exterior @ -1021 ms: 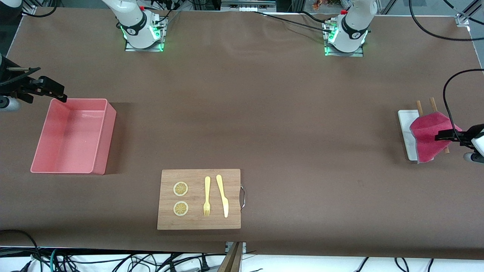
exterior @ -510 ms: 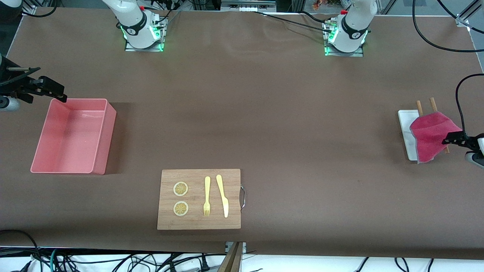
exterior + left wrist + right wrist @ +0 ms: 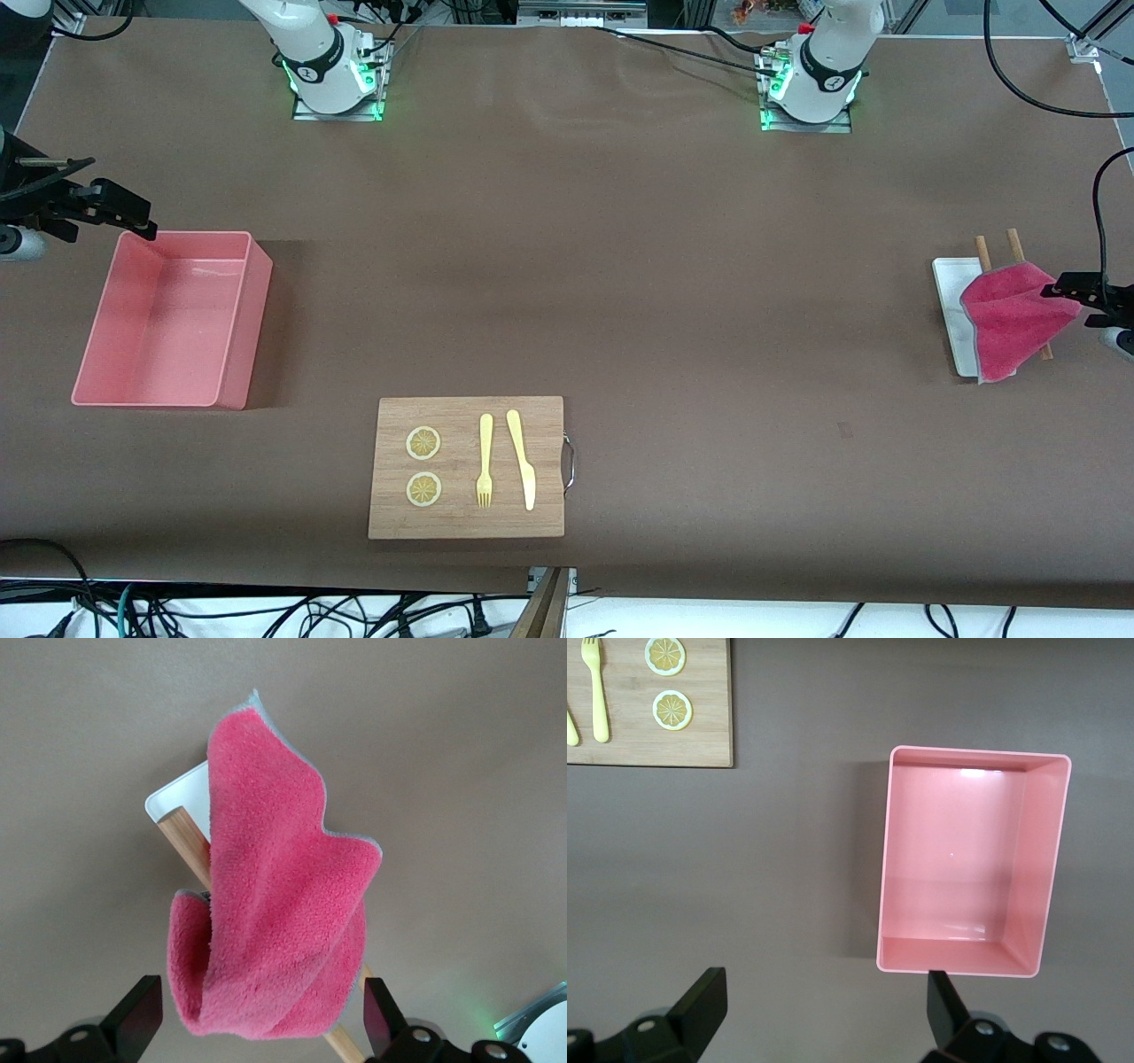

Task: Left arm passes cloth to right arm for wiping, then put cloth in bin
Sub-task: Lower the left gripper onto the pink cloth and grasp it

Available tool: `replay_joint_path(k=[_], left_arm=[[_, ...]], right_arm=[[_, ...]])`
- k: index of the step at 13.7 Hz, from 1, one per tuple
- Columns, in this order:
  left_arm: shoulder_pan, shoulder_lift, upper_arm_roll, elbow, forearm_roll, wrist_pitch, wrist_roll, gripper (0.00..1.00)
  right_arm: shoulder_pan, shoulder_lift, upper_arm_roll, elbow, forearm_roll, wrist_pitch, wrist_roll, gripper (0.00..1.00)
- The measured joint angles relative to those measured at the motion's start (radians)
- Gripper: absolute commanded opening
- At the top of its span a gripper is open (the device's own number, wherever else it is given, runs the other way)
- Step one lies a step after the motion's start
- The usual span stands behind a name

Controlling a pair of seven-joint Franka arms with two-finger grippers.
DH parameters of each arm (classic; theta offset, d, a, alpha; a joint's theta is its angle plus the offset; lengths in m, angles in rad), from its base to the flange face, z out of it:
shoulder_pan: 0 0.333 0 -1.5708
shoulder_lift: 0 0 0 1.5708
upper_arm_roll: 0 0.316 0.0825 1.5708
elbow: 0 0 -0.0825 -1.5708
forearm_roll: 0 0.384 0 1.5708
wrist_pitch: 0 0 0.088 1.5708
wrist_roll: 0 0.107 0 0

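One cloth lay crumpled over a white tray and two wooden sticks at the left arm's end of the table, at about three o'clock in the front view. The left gripper hung just over the cloth's edge nearest the table end. In the left wrist view its two fingers stood wide apart with the cloth lying loose between and below them, not pinched.

One bin sat at nine o'clock in the front view, toward the right arm's end, with nothing inside. The right gripper hung over the table just by the bin's corner at about eleven o'clock of the bin, waiting. The right wrist view showed its two fingers spread wide with nothing in them, and the bin on the table below.

One wooden board lay at six o'clock, nearer the front camera than the bin. On it were two lemon slices, one fork and one knife, side by side, with a metal handle on the board's edge toward the left arm's end.
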Motion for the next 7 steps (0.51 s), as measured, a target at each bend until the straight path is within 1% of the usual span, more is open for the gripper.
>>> replay_joint_path(k=[1, 3, 4, 7], left_arm=[[0.000, 0.010, -0.001, 0.000, 0.000, 0.000, 0.000, 0.56], [-0.001, 0.029, -0.002, 0.000, 0.000, 0.000, 0.001, 0.13], [-0.002, 0.035, -0.002, 0.000, 0.000, 0.000, 0.001, 0.00], [-0.006, 0.036, -0.003, 0.010, 0.014, 0.000, 0.004, 0.00]], right_arm=[[0.000, 0.000, 0.000, 0.000, 0.000, 0.000, 0.000, 1.00], [0.000, 0.000, 0.000, 0.000, 0.000, 0.000, 0.000, 1.00], [0.000, 0.000, 0.000, 0.000, 0.000, 0.000, 0.000, 1.00], [0.000, 0.000, 0.000, 0.000, 0.000, 0.000, 0.000, 1.00]])
